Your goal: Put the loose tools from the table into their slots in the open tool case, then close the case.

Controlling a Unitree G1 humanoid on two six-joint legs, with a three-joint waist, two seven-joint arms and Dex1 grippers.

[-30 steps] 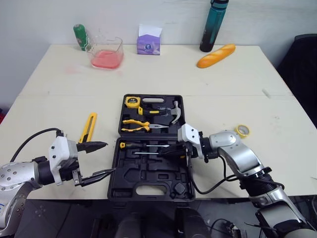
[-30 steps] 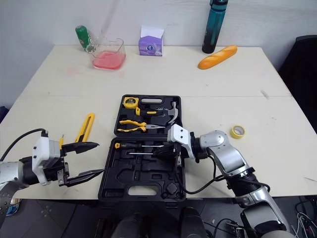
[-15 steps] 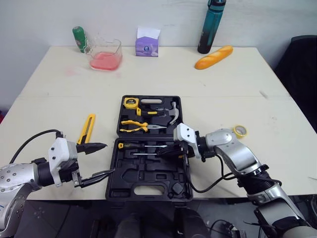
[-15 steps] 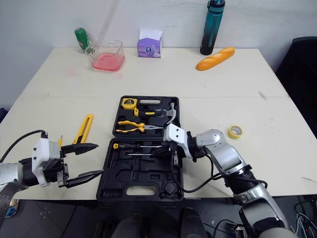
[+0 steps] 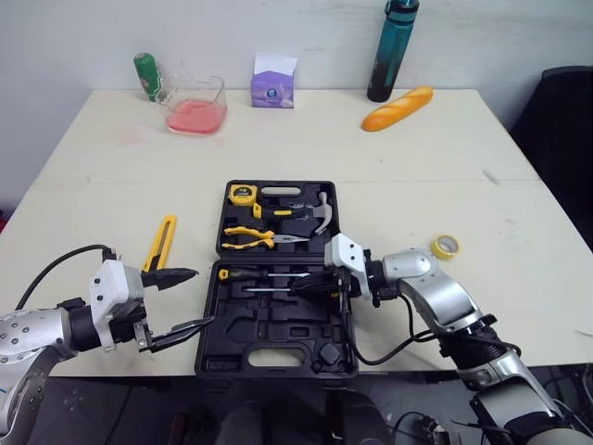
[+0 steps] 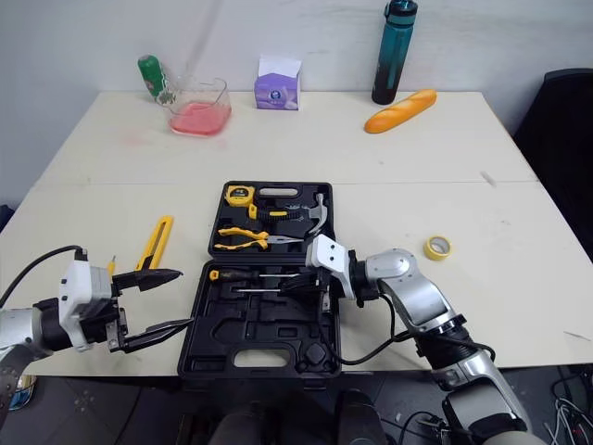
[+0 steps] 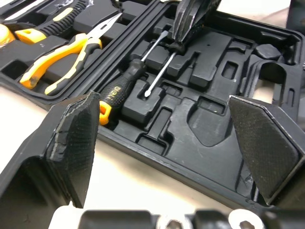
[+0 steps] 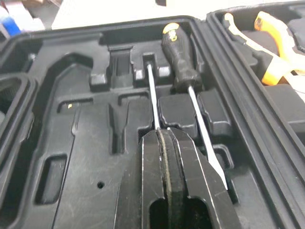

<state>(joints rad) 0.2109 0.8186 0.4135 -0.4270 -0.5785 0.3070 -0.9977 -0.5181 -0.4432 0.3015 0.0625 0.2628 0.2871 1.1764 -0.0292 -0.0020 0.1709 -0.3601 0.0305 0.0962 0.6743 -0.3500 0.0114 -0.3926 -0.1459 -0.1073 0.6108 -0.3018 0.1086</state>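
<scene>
Tool case (image 5: 278, 329) lies open at the table's front edge, near the middle, lid half toward the back. Right gripper (image 5: 306, 285) is over the front half, fingers shut on each other over the black handle of the small screwdriver (image 8: 152, 95). Long axis runs parallel to the table's front edge: handle toward the right edge, tip toward the left edge. The shaft lies along a groove in the tray; can't tell if it is fully seated. Just behind it, parallel, the big screwdriver (image 5: 246, 273) sits in its slot. It points the opposite way, with its yellow-capped handle toward the left edge and its tip toward the right.

Left gripper (image 5: 202, 298) hangs at the front edge just left of the case, fingers spread wide, holding nothing.

Utility knife (image 5: 162, 241) is loose on the table left of the case, apart from it, long axis roughly front to back. Tape roll (image 5: 445, 247) is loose on the right side, apart from the case.

Lid half holds the pliers (image 5: 255, 236), hammer (image 5: 320, 215) and tape measure (image 5: 243, 194).
</scene>
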